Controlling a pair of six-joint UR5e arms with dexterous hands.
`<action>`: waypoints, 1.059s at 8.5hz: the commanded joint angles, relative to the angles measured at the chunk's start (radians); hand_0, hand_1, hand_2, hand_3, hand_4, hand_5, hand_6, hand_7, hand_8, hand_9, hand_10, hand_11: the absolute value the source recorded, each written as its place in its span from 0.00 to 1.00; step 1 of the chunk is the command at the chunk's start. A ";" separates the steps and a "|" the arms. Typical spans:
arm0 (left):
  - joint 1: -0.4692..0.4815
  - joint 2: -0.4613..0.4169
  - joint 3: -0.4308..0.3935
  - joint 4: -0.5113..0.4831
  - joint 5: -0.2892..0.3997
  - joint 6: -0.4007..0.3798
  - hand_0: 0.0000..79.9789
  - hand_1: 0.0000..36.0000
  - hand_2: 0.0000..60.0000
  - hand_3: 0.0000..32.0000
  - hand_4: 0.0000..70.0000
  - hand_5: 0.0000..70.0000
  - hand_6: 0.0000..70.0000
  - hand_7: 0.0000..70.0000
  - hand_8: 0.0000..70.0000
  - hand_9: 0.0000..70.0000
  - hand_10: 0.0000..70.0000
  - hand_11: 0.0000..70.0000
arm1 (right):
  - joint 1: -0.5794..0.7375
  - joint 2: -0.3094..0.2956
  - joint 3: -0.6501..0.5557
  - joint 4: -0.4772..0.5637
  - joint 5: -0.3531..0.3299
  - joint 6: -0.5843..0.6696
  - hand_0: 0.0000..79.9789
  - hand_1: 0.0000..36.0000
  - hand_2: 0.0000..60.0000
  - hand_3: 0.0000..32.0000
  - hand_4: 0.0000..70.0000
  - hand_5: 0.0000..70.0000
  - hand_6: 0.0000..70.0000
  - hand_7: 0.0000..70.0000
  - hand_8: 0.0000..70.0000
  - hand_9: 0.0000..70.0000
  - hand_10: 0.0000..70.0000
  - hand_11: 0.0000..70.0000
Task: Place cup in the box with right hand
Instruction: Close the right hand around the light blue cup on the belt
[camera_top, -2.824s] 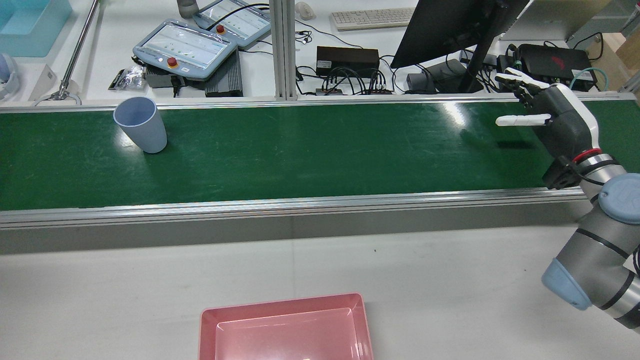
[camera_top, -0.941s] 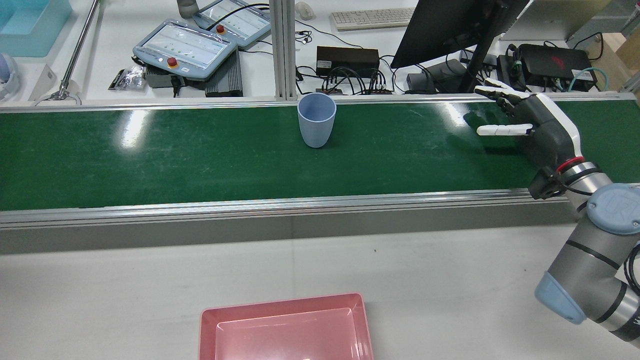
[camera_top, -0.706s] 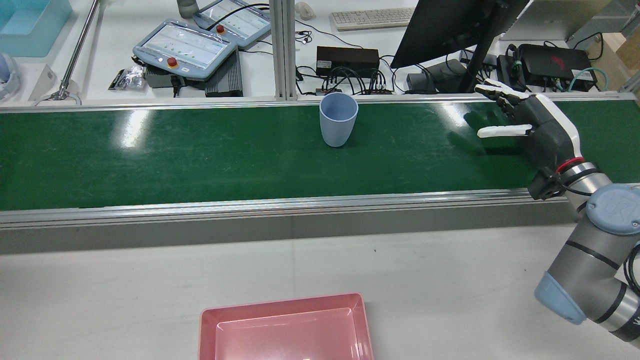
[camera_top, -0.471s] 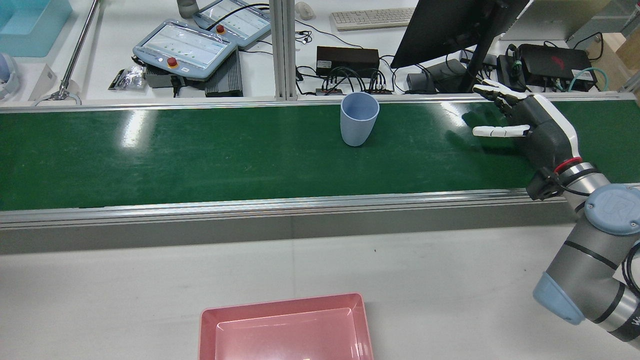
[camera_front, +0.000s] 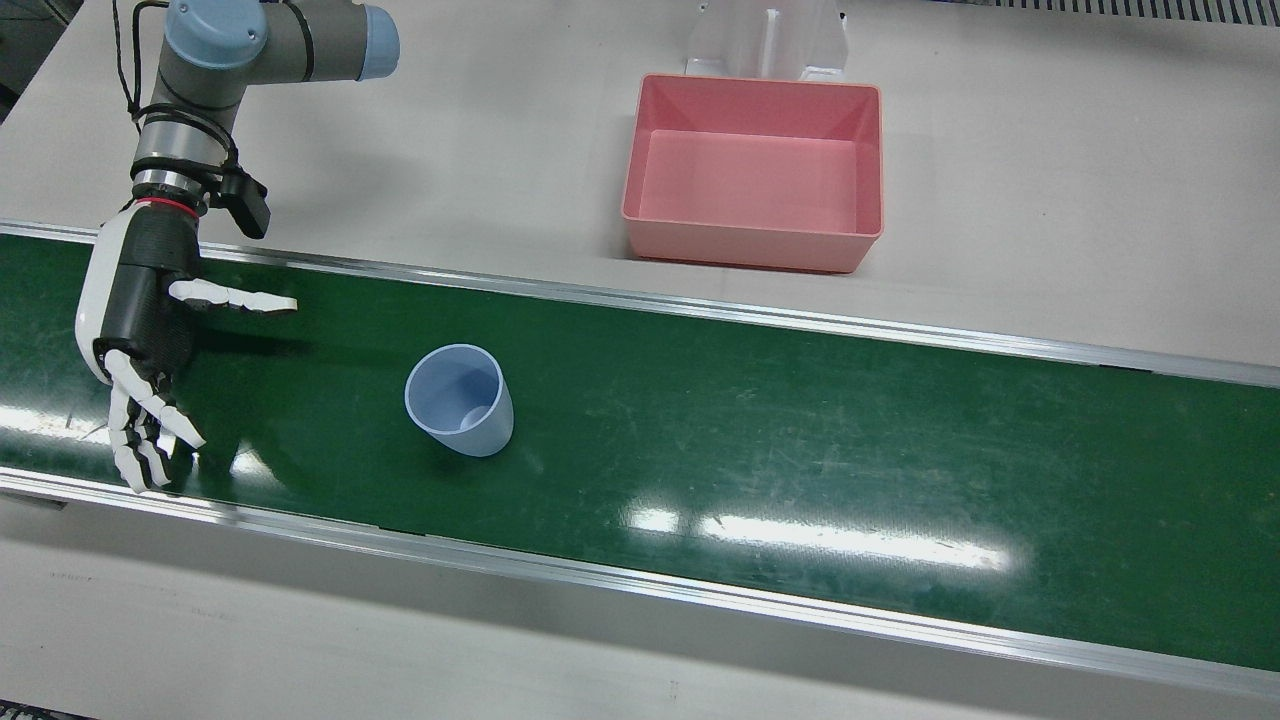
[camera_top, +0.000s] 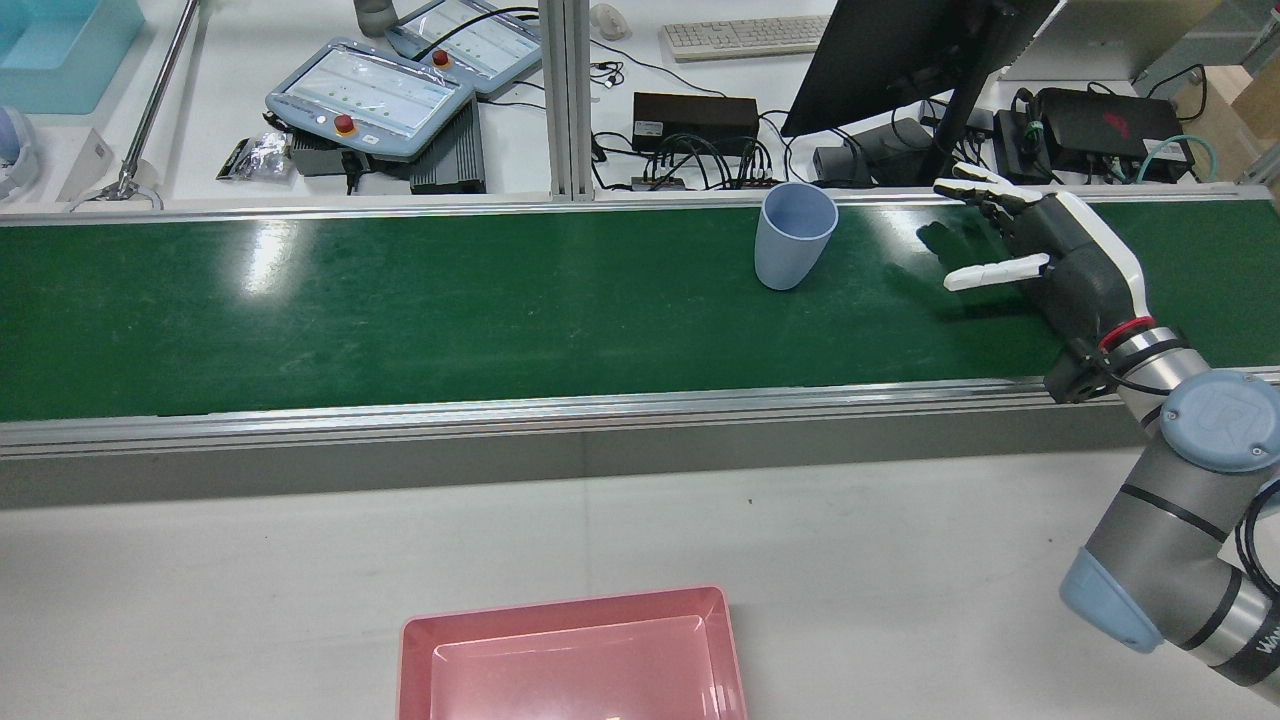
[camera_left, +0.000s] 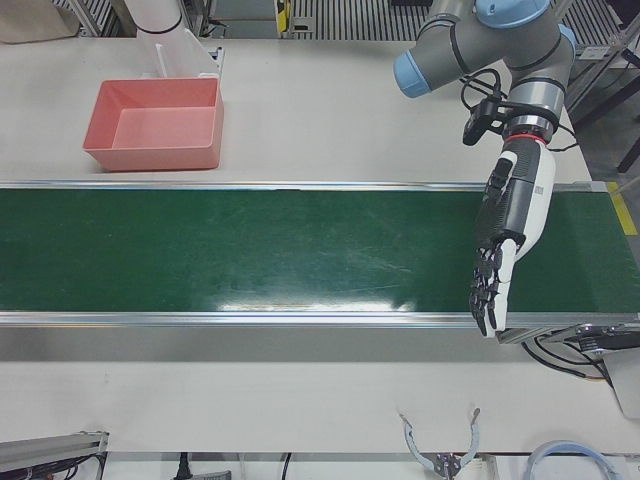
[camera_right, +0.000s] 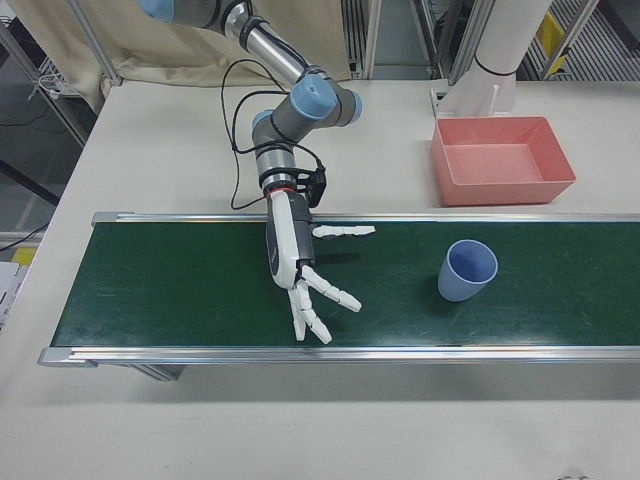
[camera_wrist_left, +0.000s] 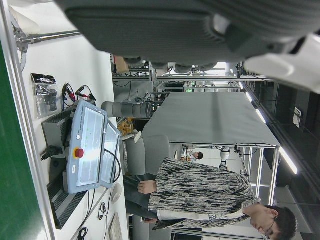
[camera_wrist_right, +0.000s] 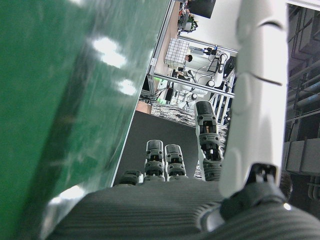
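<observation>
A pale blue cup (camera_top: 795, 235) stands upright on the green conveyor belt (camera_top: 400, 310), near its far edge; it also shows in the front view (camera_front: 460, 400) and the right-front view (camera_right: 468, 270). My right hand (camera_top: 1050, 255) is open and empty, low over the belt, to the right of the cup and apart from it, with its fingers spread toward the cup (camera_front: 140, 330) (camera_right: 295, 260). The pink box (camera_top: 560, 603) is empty on the white table on the near side of the belt (camera_front: 750, 245). My left hand (camera_left: 508, 225) is open and empty over the belt's other end.
Aluminium rails (camera_top: 500, 410) edge the belt on both sides. Behind the belt stand teach pendants (camera_top: 370, 100), a monitor (camera_top: 900, 50), cables and a vertical post (camera_top: 562, 100). A white pedestal (camera_front: 765, 35) stands behind the box.
The cup has travelled along the belt, rightward in the rear view, from the far left to near my right hand. My right hand has come lower and a little leftward, still open.
</observation>
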 joint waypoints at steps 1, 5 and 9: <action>0.000 0.000 0.000 0.000 0.000 0.000 0.00 0.00 0.00 0.00 0.00 0.00 0.00 0.00 0.00 0.00 0.00 0.00 | -0.005 0.009 -0.001 0.000 0.000 -0.005 0.77 0.53 0.00 0.00 0.24 0.11 0.08 0.26 0.14 0.25 0.02 0.06; 0.000 0.000 0.000 0.000 0.000 0.000 0.00 0.00 0.00 0.00 0.00 0.00 0.00 0.00 0.00 0.00 0.00 0.00 | -0.011 0.010 -0.001 0.000 0.002 -0.012 0.76 0.55 0.04 0.00 0.25 0.11 0.08 0.27 0.14 0.25 0.02 0.06; 0.000 0.000 0.003 0.000 0.000 0.000 0.00 0.00 0.00 0.00 0.00 0.00 0.00 0.00 0.00 0.00 0.00 0.00 | -0.005 0.010 0.034 -0.125 0.077 -0.008 0.72 0.72 0.40 0.00 0.29 0.12 0.11 0.40 0.19 0.34 0.05 0.10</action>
